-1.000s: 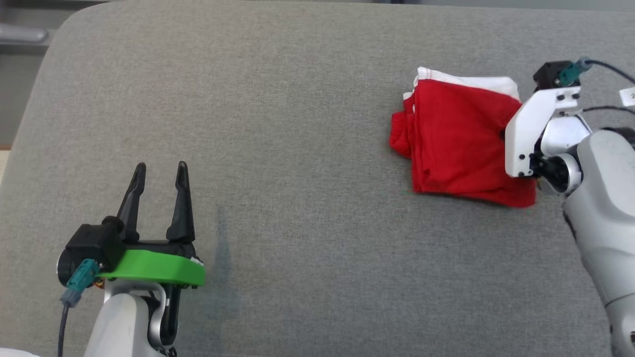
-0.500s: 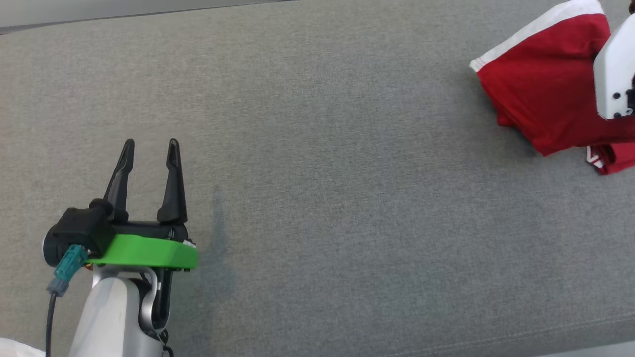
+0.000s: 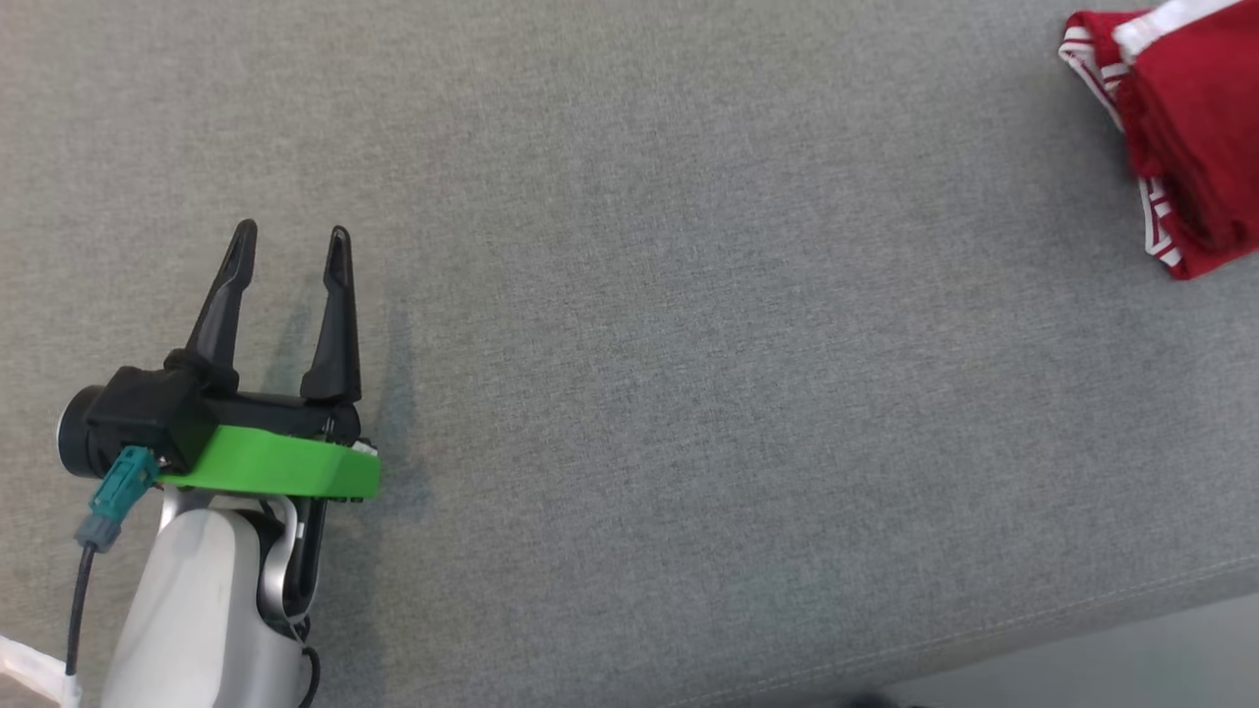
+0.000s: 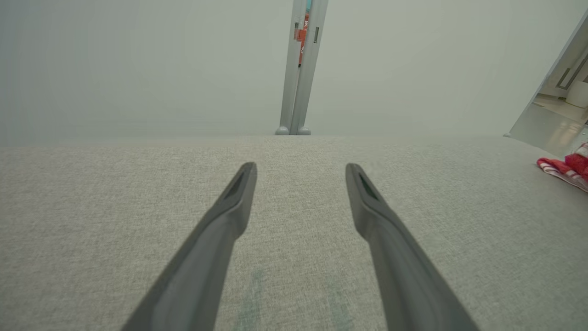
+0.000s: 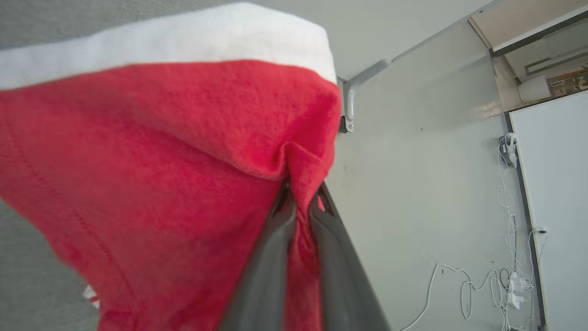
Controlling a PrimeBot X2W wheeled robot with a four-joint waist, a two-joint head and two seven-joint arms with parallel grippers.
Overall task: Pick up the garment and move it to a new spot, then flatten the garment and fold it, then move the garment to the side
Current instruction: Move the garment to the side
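The garment (image 3: 1185,138) is red with white trim and hangs bunched at the head view's upper right corner, over the grey cushion (image 3: 689,344). In the right wrist view my right gripper (image 5: 301,195) is shut on a pinched fold of the garment (image 5: 161,165), whose white band runs across the top. The garment (image 4: 567,168) also shows as a small red and white heap at the right edge of the left wrist view. My left gripper (image 3: 290,256) stands open at the lower left of the head view, low over bare cushion. Nothing lies between the two dark fingers of my left gripper (image 4: 301,172).
The grey cushion's front edge (image 3: 984,639) runs along the bottom right of the head view, with pale floor beyond. A grey post (image 4: 301,69) rises behind the cushion in the left wrist view. White cables (image 5: 477,285) lie on the floor in the right wrist view.
The head camera has swung, shifting the whole picture. The garment has partly left the cushion and now hangs from my shut right gripper. My left gripper stays open.
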